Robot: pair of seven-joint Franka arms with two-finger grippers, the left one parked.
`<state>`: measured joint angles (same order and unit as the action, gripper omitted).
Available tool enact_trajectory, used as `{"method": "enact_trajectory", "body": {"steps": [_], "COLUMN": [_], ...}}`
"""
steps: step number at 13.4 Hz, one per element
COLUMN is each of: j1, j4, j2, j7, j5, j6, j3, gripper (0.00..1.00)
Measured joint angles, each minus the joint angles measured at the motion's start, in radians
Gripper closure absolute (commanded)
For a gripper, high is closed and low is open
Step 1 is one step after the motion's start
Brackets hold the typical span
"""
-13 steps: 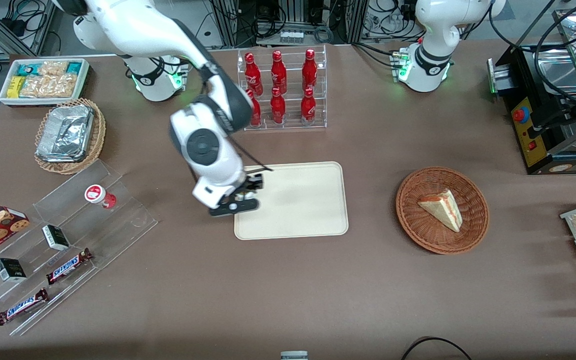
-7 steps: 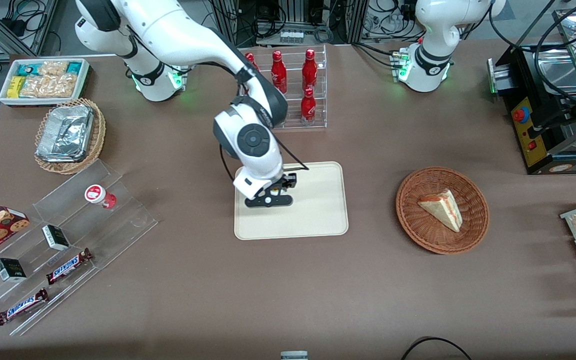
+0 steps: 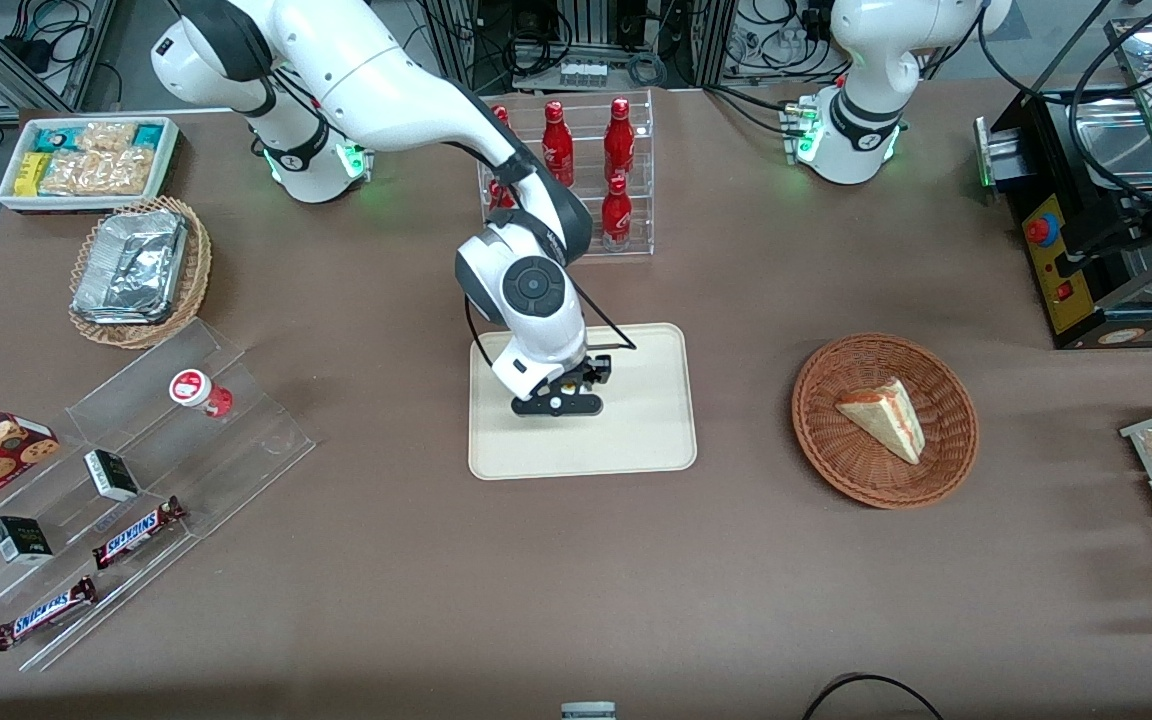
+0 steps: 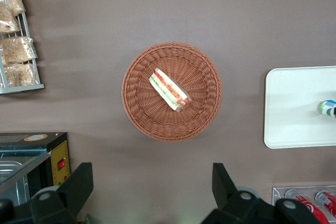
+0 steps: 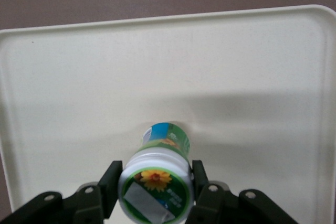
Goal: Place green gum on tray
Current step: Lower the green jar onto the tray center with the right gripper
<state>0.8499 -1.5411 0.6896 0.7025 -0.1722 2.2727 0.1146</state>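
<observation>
Fingers pinch the green gum from both sides just under its white lid, bottle upright. Gripper sits over the cream tray, about mid-tray; whether the bottle base touches the tray surface, cannot tell. Judgement: small rigid plastic bottle, light, smooth label so somewhat slippery; narrow and tall, likely tippy on release. Grip near the lid shoulder looks right. Tray lies flat on the brown desk, nearer the front camera than the rack of red bottles.

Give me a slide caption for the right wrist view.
Gripper shut on the green gum, holding it over the cream tray.
</observation>
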Motion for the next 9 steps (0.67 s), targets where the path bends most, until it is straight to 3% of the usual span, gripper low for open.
{"method": "enact_trajectory", "body": {"steps": [2, 3, 6, 9], "j1": [0.003, 0.004, 0.004, 0.006], "j4": [0.000, 0.001, 0.001, 0.001], "j2": [0.014, 0.021, 0.026, 0.035], "j7": [0.002, 0.003, 0.003, 0.001], "j5": [0.000, 0.000, 0.000, 0.000], "j6": [0.027, 0.036, 0.040, 0.046], "j3": [0.000, 0.000, 0.000, 0.000], "gripper": [1.00, 0.82, 0.00, 0.00]}}
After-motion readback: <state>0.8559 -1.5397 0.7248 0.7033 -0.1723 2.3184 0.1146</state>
